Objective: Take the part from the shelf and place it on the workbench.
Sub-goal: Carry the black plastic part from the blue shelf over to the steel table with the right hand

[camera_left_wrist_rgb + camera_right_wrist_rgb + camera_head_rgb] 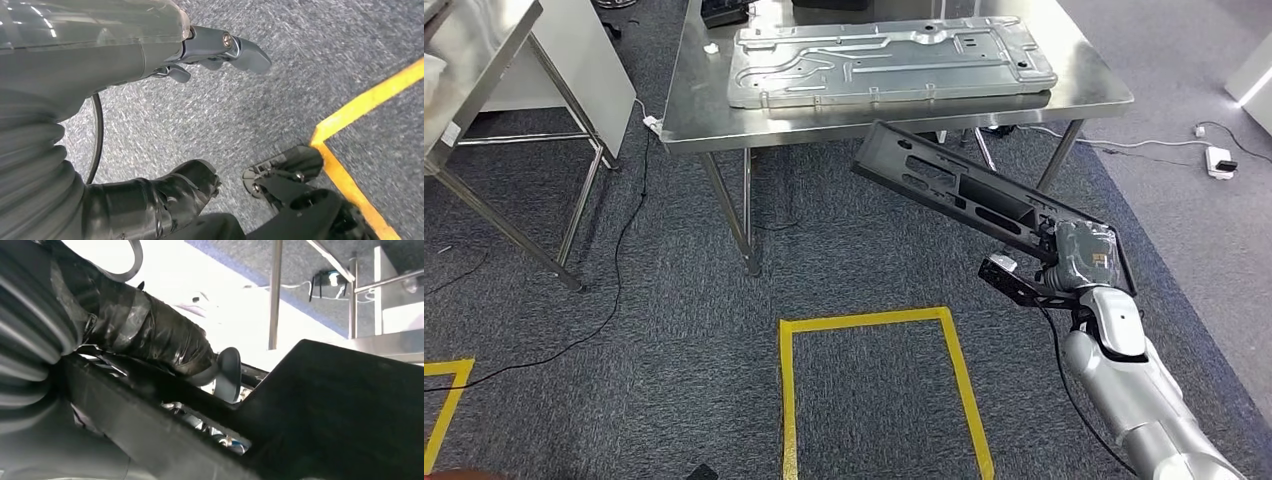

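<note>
Grey carpet (674, 330), steel worktop (1084, 85) ahead | my right robot hand (1079, 262) grips long black slotted plastic part (964, 195), off the shelf | left robot hand (165, 55) hangs empty, fingers apart | placing remains

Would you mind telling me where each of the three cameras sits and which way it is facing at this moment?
Head view: high on the body, facing forward and down at the workbench and carpet; the right hand holds the black part.
Left wrist view: behind the left hand, facing the carpet and yellow floor tape.
Right wrist view: behind the right hand, looking along the black part towards the workbench legs.
Head and right wrist views share the part.
</note>
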Controlling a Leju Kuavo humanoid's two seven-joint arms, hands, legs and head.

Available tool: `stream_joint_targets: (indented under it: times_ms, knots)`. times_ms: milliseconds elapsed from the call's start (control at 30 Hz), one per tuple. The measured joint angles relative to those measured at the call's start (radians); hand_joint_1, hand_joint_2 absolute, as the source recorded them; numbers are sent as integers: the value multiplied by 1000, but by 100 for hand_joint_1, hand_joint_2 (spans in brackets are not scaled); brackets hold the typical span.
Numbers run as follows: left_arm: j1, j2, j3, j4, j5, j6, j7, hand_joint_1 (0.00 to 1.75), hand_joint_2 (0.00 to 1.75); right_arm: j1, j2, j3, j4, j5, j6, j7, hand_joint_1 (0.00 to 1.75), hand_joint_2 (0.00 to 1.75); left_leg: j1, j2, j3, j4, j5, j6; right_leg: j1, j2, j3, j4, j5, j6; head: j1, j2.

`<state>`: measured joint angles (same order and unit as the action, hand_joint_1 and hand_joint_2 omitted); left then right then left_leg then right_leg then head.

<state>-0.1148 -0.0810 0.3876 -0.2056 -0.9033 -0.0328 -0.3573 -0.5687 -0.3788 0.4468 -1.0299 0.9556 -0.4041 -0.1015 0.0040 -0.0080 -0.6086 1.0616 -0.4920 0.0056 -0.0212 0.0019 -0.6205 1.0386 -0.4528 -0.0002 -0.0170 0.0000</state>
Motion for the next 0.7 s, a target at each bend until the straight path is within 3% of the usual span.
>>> stream_joint_targets:
  times_ms: [100, 133, 167, 200, 300, 367, 433, 500, 533, 633, 667, 700]
  knots:
    - [0, 0, 0, 0, 0, 0, -1, 0, 175, 1, 0, 0, 0, 0, 0, 0, 175, 175, 4, 2, -83, 179, -87, -11, 0, -3, 3, -3, -1, -11, 0, 0]
    - [1, 0, 0, 0, -1, 0, -1, 0, 175, 2, 0, 0, 0, 0, 0, 0, 175, 175, 5, 2, -108, 231, -102, -12, 1, -3, 3, -2, -1, -11, 0, 0]
    - [3, 0, 0, 0, -1, 0, -1, 0, 175, 2, 0, 0, 0, 0, 0, 0, 175, 175, 5, 2, -118, 250, -99, -12, 2, -3, 4, -2, -1, -11, 0, 0]
    - [4, 1, 0, 0, -1, 0, -1, 0, 175, 3, 0, 0, 0, 0, 0, 0, 175, 175, 5, 2, -108, 228, -76, -9, 3, -2, 5, -2, -1, -11, 0, 0]
    - [3, 2, 0, 0, 0, 1, -2, 0, 175, 2, 0, 0, 0, 0, 0, 0, 175, 175, 0, 2, -11, 27, 16, 9, 7, -1, 9, -2, -2, -8, 0, 0]
    - [2, 4, 0, 0, 0, 0, -2, 0, 175, 2, 0, -1, 0, 0, 0, 0, 175, 175, -5, 2, 19, -37, 29, 17, 8, -2, 8, -2, -2, 0, 0, 0]
    - [2, 4, 0, 0, 0, 0, -2, 0, 175, 2, 1, -1, 0, 0, 0, 0, 175, 175, -5, 3, 23, -46, 33, 21, 8, -2, 8, -6, 1, 12, 0, 0]
    - [3, 2, 0, 0, 0, 0, -2, 0, 175, 1, 0, -2, -1, 0, 0, 0, 175, 175, 0, 4, 29, -62, 44, 31, 9, -2, 1, 13, -17, 21, 0, 0]
    - [3, 1, 0, 0, 0, 0, -2, 0, 175, 1, -1, -4, -1, 0, 0, 0, 175, 175, 3, 5, 32, -69, 49, 35, 9, -1, -15, 50, -41, 25, 0, 0]
    - [3, 1, 0, 0, 0, 0, -2, 0, 175, 3, -2, -5, 0, 0, 1, 0, 175, 175, 3, 5, 31, -71, 51, 40, 4, -1, -99, 229, -123, 33, 1, 0]
    - [3, 1, 0, 0, 0, 0, -2, 0, 175, 5, -2, -5, 1, 0, 1, 0, 175, 175, 3, 4, 31, -70, 49, 40, 2, -1, -114, 258, -125, 36, 0, 0]
    - [3, 1, 0, 0, 0, -1, -2, 0, 175, 6, -2, -5, 1, 0, 1, 0, 175, 175, 3, 4, 31, -67, 48, 39, 0, -2, -110, 249, -108, 38, 0, 0]
